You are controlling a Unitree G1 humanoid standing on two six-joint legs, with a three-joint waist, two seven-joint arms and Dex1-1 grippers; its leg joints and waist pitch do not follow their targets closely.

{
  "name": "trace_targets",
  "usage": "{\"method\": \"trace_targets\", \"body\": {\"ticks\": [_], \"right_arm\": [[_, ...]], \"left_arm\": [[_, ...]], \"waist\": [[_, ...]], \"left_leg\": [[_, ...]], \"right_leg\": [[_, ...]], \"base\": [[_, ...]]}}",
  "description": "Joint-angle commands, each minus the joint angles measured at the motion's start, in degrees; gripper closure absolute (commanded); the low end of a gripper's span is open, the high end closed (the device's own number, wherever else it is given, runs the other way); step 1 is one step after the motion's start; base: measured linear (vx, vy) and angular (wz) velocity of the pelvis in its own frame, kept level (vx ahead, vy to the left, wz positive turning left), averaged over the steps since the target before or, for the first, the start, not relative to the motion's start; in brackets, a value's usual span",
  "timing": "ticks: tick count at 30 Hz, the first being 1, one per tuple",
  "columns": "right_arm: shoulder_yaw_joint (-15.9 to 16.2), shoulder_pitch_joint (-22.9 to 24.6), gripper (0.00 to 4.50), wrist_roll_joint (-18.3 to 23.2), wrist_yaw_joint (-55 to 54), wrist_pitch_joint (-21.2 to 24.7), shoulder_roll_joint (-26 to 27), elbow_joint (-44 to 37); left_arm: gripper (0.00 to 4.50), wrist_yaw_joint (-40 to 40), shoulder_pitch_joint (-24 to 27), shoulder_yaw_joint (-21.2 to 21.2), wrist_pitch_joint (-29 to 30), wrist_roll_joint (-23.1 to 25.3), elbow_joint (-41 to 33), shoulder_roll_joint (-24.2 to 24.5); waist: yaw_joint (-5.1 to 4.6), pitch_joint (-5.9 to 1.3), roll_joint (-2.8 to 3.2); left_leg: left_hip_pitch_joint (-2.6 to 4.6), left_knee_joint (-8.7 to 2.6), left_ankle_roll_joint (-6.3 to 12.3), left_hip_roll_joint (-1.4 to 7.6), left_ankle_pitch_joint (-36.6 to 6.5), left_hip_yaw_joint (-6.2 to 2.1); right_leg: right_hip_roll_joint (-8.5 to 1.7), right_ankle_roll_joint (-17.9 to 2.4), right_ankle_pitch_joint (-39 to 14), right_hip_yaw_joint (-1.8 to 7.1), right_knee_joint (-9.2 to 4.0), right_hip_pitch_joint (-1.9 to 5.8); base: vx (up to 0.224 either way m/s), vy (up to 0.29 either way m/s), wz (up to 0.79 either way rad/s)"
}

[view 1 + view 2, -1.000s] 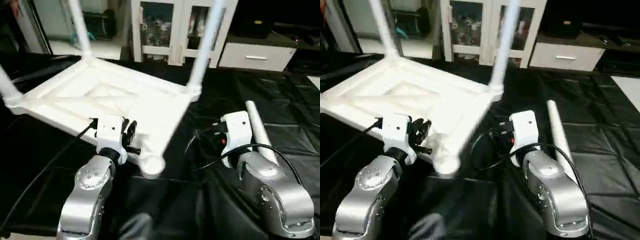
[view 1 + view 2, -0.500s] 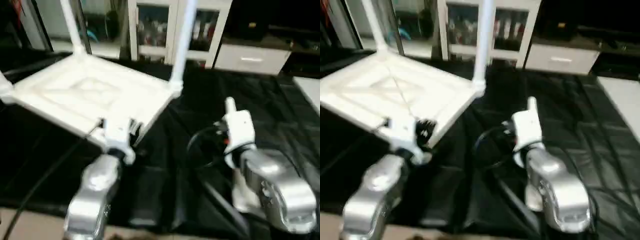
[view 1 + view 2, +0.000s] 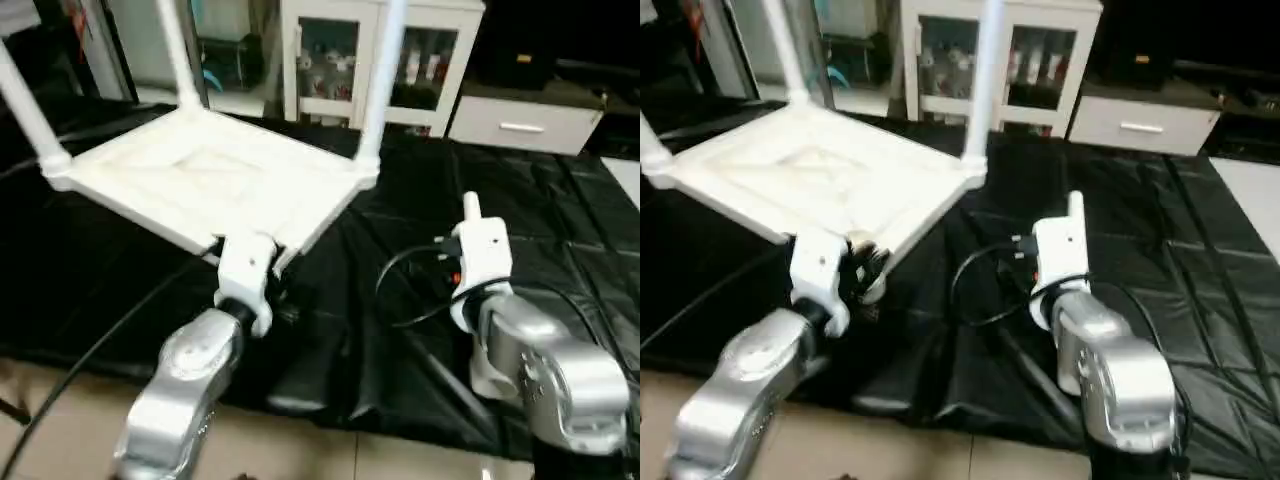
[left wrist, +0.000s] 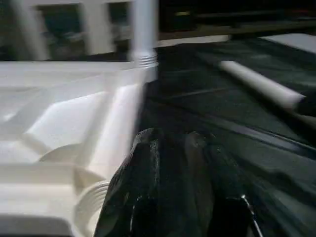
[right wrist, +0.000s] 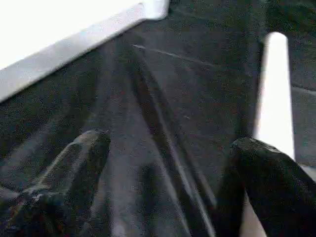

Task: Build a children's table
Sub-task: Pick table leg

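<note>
Fourth leg (image 5: 274,94) pending: right hand (image 5: 168,173) spread wide beside it; left hand (image 4: 173,163) nearly closed by top's (image 3: 210,180) empty corner socket (image 4: 91,210). Next: grasp leg.

1. From my head cameras: a black sheet (image 3: 560,230), creased and glossy, covers the work surface and hangs over its near edge.
2. At 6 o'clock, below that edge, I see pale tiled floor (image 3: 330,460).
3. At 12 o'clock stands a white cabinet (image 3: 385,60) with glass doors; small items sit on its shelves, too blurred to identify.
4. At 1 to 2 o'clock, a low white drawer unit (image 3: 525,125) with a bar handle, dark area above it.
5. At 11 o'clock, a lit doorway (image 3: 225,50), bright floor beyond.
</note>
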Motion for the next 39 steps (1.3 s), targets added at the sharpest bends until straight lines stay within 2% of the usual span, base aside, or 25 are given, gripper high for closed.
{"method": "trace_targets", "body": {"ticks": [1,2,4,5,6,7,8,10,12,15,17,18,19,20,21,22,23,25,26,28,32,33,35,37,39], "right_arm": [[-1.93,-0.67,0.04,-1.57,-0.83,1.36,-1.43,1.26],[-1.79,-0.88,0.04,-1.88,-0.94,1.65,-1.91,1.59],[-1.74,-1.64,0.04,-2.99,-1.82,2.08,-3.0,2.62],[-1.8,-1.99,0.04,-3.29,-2.01,2.16,-3.41,3.14],[-1.89,-2.23,0.04,-3.47,-2.1,2.25,-3.59,3.47],[-2.3,-2.7,0.04,-3.44,-2.18,3.37,-3.61,3.97],[-2.59,-2.98,0.04,-3.35,-2.23,4.24,-3.58,4.24],[-2.99,-4.12,0.04,-3.12,-2.27,6.44,-4.22,6.02],[-3.05,-4.65,0.04,-3.02,-1.72,7.17,-4.83,7.49],[-3.57,-5.21,0.04,-2.73,-0.81,8.19,-5.2,9.8],[-3.84,-5.3,0.04,-2.32,-0.33,8.6,-5.2,10.52],[-5.5,-5.69,0.04,-1.27,0.77,10.07,-4.55,12.24],[-6.4,-5.88,0.04,-0.75,1.33,10.75,-4.36,13.14],[-6.98,-6.06,0.04,-0.43,1.63,11.24,-4.27,13.74],[-7.96,-6.24,0.04,-0.03,1.86,11.83,-4.02,14.31],[-8.28,-6.29,0.04,0.09,1.9,11.99,-3.94,14.46],[-8.77,-6.46,0.0,0.4,2.24,12.59,-3.87,14.83],[-9.49,-6.64,0.18,0.8,2.82,13.43,-3.7,15.3],[-9.48,-6.65,0.29,0.87,3.05,13.65,-3.8,15.43],[-9.75,-6.53,0.49,1.11,3.38,14.2,-3.68,15.54],[-10.09,-6.25,0.77,1.46,3.8,15.12,-3.46,15.77],[-10.13,-6.11,0.93,1.5,3.85,15.26,-3.38,15.76],[-10.63,-5.78,1.13,1.62,3.83,15.48,-3.07,15.83],[-11.11,-5.66,1.21,1.61,3.84,15.72,-2.86,15.96],[-11.19,-5.47,1.52,1.59,3.89,15.87,-2.94,16.1]], "left_arm": [[3.41,-4.64,0.58,-3.34,-1.02,-1.51,-2.8,1.16],[3.41,-6.2,0.91,-4.24,-0.69,-1.91,-3.57,2.39],[3.41,-10.2,1.74,-5.96,0.12,-3.75,-5.68,5.18],[3.41,-11.5,1.97,-6.28,0.72,-4.68,-6.5,5.98],[3.41,-12.29,2.1,-6.47,0.98,-5.32,-6.93,6.53],[3.41,-13.37,2.26,-6.63,1.79,-6.46,-7.66,7.14],[3.41,-14.01,2.37,-6.73,2.25,-7.14,-8.1,7.49],[3.41,-16.34,2.79,-6.86,3.66,-9.54,-9.57,8.62],[3.41,-17.25,2.79,-7.04,4.33,-10.38,-10.08,9.27],[3.41,-17.87,2.62,-7.41,4.09,-10.3,-10.25,10.05],[3.41,-17.91,2.55,-7.49,4.08,-10.29,-10.3,10.14],[3.41,-18.24,2.14,-7.75,4.59,-10.7,-10.72,10.78],[3.41,-18.45,1.86,-7.86,4.92,-10.89,-11.02,11.18],[3.41,-18.61,1.66,-7.89,5.25,-11.13,-11.28,11.5],[3.41,-18.76,1.35,-7.84,5.75,-11.2,-11.53,11.95],[3.41,-18.81,1.25,-7.81,5.93,-11.22,-11.61,12.1],[3.13,-18.92,0.95,-7.78,6.27,-11.13,-11.74,12.56],[3.06,-19.04,0.27,-7.75,6.4,-10.43,-11.8,13.51],[3.06,-19.25,0.03,-7.7,6.56,-10.45,-11.91,13.81],[2.71,-19.59,-0.46,-7.77,6.56,-10.37,-12.42,14.41],[2.55,-19.58,-1.11,-8.41,6.87,-10.18,-13.16,15.68],[2.26,-19.62,-1.14,-8.5,6.9,-10.15,-13.26,15.87],[2.17,-19.53,-1.14,-8.58,7.02,-10.26,-13.42,16.12],[2.13,-19.56,-1.25,-8.75,7.19,-10.33,-13.51,16.46],[1.79,-19.64,-1.32,-8.84,7.27,-10.29,-13.57,16.66]], "waist": [[-0.92,-1.65,0.59],[-1.27,-1.5,0.17],[-1.62,-1.66,-0.45],[-1.79,-1.98,-0.27],[-2.03,-2.2,-0.22],[-2.05,-2.3,-0.27],[-2.07,-2.38,-0.38],[-2.25,-2.34,-0.61],[-2.38,-2.11,-0.79],[-2.45,-2.4,-1.1],[-2.33,-2.71,-1.18],[-2.15,-3.22,-1.26],[-2.07,-3.46,-1.15],[-1.85,-3.76,-0.95],[-1.83,-3.73,-1.34],[-1.7,-3.71,-1.21],[-1.64,-3.65,-1.24],[-1.51,-3.54,-1.22],[-1.42,-3.32,-1.12],[-1.24,-3.06,-1.18],[-0.94,-2.62,-1.23],[-0.95,-2.51,-1.27],[-0.98,-2.41,-1.26],[-1.01,-2.45,-1.31],[-1.0,-2.64,-1.3]], "left_leg": [[1.39,-8.09,-3.83,3.63,-31.58,-1.82],[1.43,-7.53,-4.06,2.68,-31.09,-1.34],[0.87,-7.32,-3.32,2.2,-27.57,-1.25],[0.21,-7.38,-3.12,2.24,-25.04,-1.44],[-0.54,-7.4,-3.15,2.43,-22.29,-1.45],[-0.76,-7.3,-3.19,2.41,-20.72,-1.35],[-0.82,-7.23,-3.12,2.42,-18.29,-1.04],[-0.73,-6.92,-2.96,2.33,-17.32,-0.69],[-0.52,-6.46,-2.63,2.15,-17.3,-0.22],[-1.05,-6.08,-1.98,1.94,-14.19,-0.09],[-1.18,-5.91,-1.61,1.91,-11.46,0.0],[-1.45,-5.66,-1.04,1.96,-6.19,0.2],[-1.74,-5.63,-0.76,1.98,-3.68,0.13],[-1.77,-5.32,-0.23,1.96,1.07,0.32],[-2.0,-5.14,0.5,1.83,3.48,0.47],[-1.99,-5.15,0.75,1.87,4.07,0.5],[-1.97,-5.11,1.23,1.87,4.01,0.57],[-1.75,-5.2,1.58,2.09,2.94,0.62],[-1.57,-5.31,1.37,2.19,1.13,0.7],[-1.38,-5.49,0.56,2.31,-1.55,0.82],[-1.09,-5.84,-1.4,2.33,-6.21,0.75],[-1.03,-5.92,-1.79,2.26,-7.6,0.75],[-0.92,-5.98,-2.2,2.16,-9.35,0.69],[-0.87,-5.99,-2.38,2.1,-9.93,0.63],[-1.01,-6.0,-2.45,2.07,-9.06,0.53]], "right_leg": [[-3.37,-3.32,-17.98,2.77,-4.12,0.15],[-3.93,-1.9,-25.1,3.2,-5.05,-0.14],[-4.36,0.15,-30.85,3.93,-5.47,-0.1],[-4.68,0.23,-30.16,4.14,-5.13,0.37],[-4.7,-0.3,-27.3,4.22,-4.7,0.71],[-4.67,-0.51,-25.62,4.28,-4.59,0.82],[-4.46,-1.52,-22.64,4.46,-4.23,0.71],[-4.34,-2.79,-22.52,4.59,-4.08,0.41],[-4.41,-2.88,-26.31,5.01,-4.44,-0.16],[-4.26,-2.48,-26.22,5.25,-4.15,0.13],[-4.2,-2.88,-23.79,5.33,-3.72,0.39],[-4.02,-4.35,-16.53,5.41,-2.86,0.95],[-4.01,-5.18,-12.8,5.38,-2.32,1.34],[-3.76,-7.0,-5.18,5.32,-1.58,1.47],[-3.56,-8.53,-0.11,5.32,-1.21,1.67],[-3.61,-9.28,1.06,5.31,-1.05,1.76],[-3.58,-10.23,1.6,5.23,-1.03,1.81],[-3.69,-10.86,0.03,5.18,-1.08,1.75],[-3.68,-10.72,-2.89,5.15,-1.36,1.58],[-3.76,-9.87,-8.17,5.17,-1.81,1.42],[-3.78,-6.8,-17.27,5.17,-2.7,0.88],[-3.77,-5.87,-19.95,5.17,-2.93,0.73],[-3.79,-4.32,-23.85,5.15,-3.34,0.53],[-3.77,-3.07,-25.79,5.11,-3.58,0.35],[-3.71,-2.41,-25.02,5.06,-3.47,0.4]], "base": [[-0.023,0.086,0.12],[-0.008,0.065,0.06],[-0.004,0.033,0.03],[0.0,0.0,0.0],[0.0,0.0,0.0],[0.0,0.0,0.0],[0.0,0.0,0.0],[0.0,0.0,0.0],[0.0,0.0,0.0],[0.031,-0.033,0.02],[0.056,-0.052,0.03],[0.06,-0.051,0.03],[0.061,-0.042,0.0],[0.058,-0.028,-0.01],[0.058,-0.028,-0.01],[0.05,-0.015,0.01],[0.0,0.0,0.0],[0.0,0.0,0.0],[0.0,0.0,0.0],[0.0,0.0,0.0],[0.0,0.0,0.0],[0.0,0.0,0.0],[0.0,0.0,0.0],[0.0,0.0,0.0],[0.0,0.0,0.0]]}}
